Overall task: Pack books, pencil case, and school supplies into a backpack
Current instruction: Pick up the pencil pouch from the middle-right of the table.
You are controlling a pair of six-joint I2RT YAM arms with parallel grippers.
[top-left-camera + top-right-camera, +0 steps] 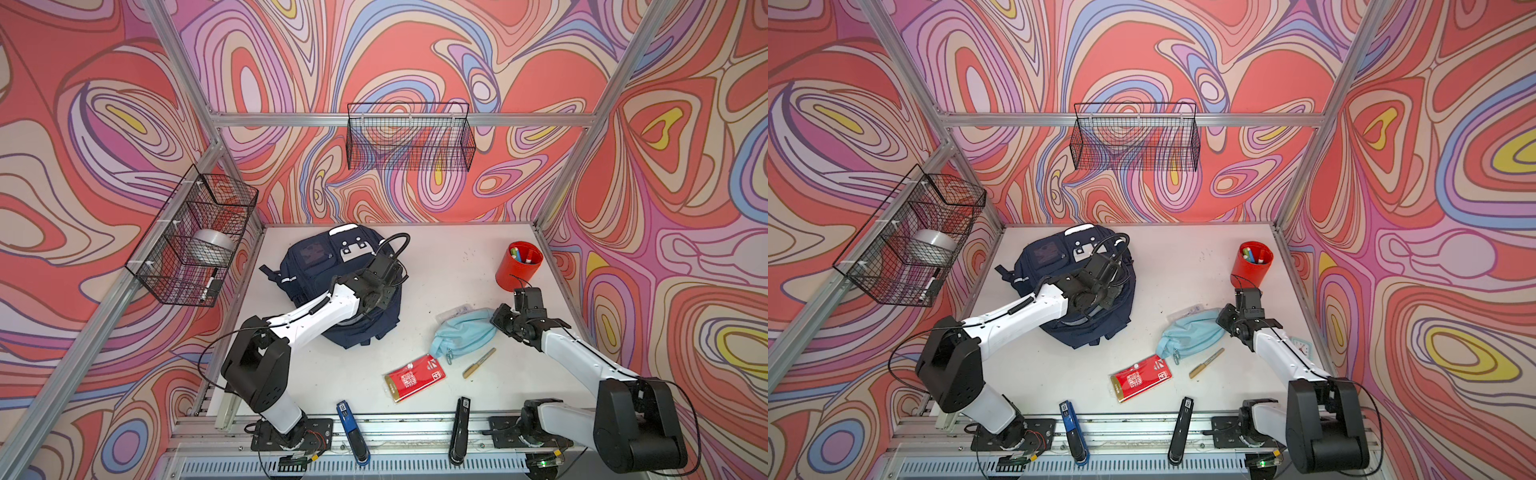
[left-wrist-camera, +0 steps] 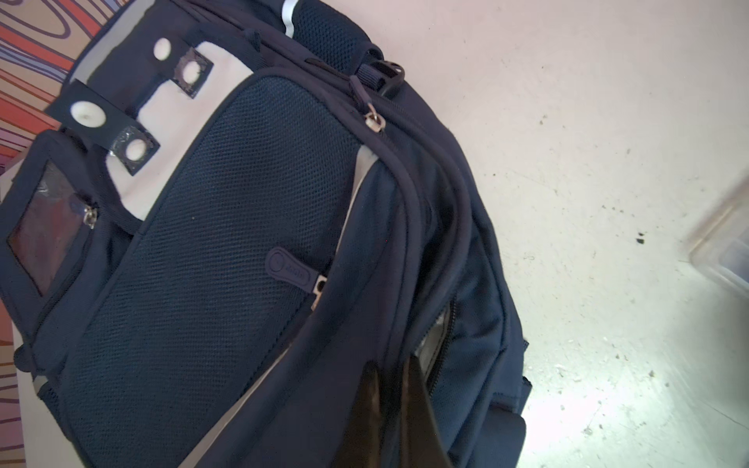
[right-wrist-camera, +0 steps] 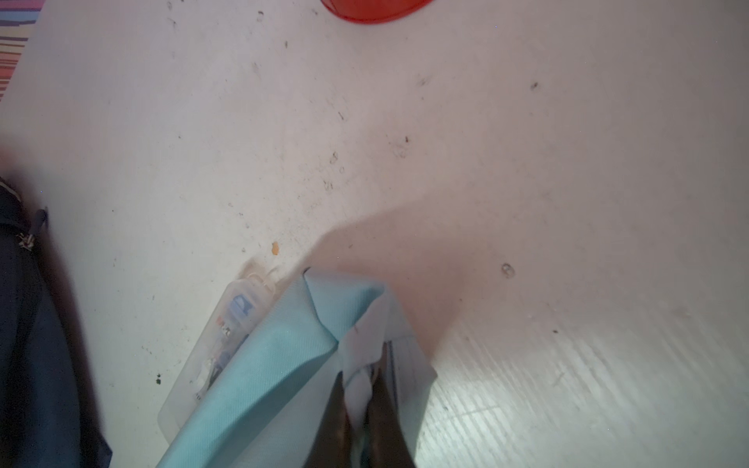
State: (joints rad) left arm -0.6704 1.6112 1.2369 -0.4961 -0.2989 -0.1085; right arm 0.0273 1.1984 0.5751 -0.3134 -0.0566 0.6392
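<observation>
The navy backpack (image 1: 307, 270) (image 1: 1042, 266) (image 2: 227, 251) lies at the back left of the table. My left gripper (image 1: 378, 305) (image 2: 392, 377) is shut on a fold of its fabric beside a partly open zip. The light-blue pencil case (image 1: 461, 332) (image 1: 1187, 334) (image 3: 283, 364) lies right of centre, and my right gripper (image 1: 496, 320) (image 3: 358, 381) is shut on its right end. A clear packet (image 1: 455, 311) (image 3: 219, 348) sits half under it. The red packet (image 1: 415, 377) and tan pen (image 1: 479, 363) lie in front. The books are out of view.
A red cup (image 1: 518, 266) of markers stands at the back right, close behind my right wrist. A blue stapler (image 1: 351, 432) and a black stapler (image 1: 460, 430) lie on the front rail. Wire baskets (image 1: 409, 137) (image 1: 195, 241) hang on the back and left walls.
</observation>
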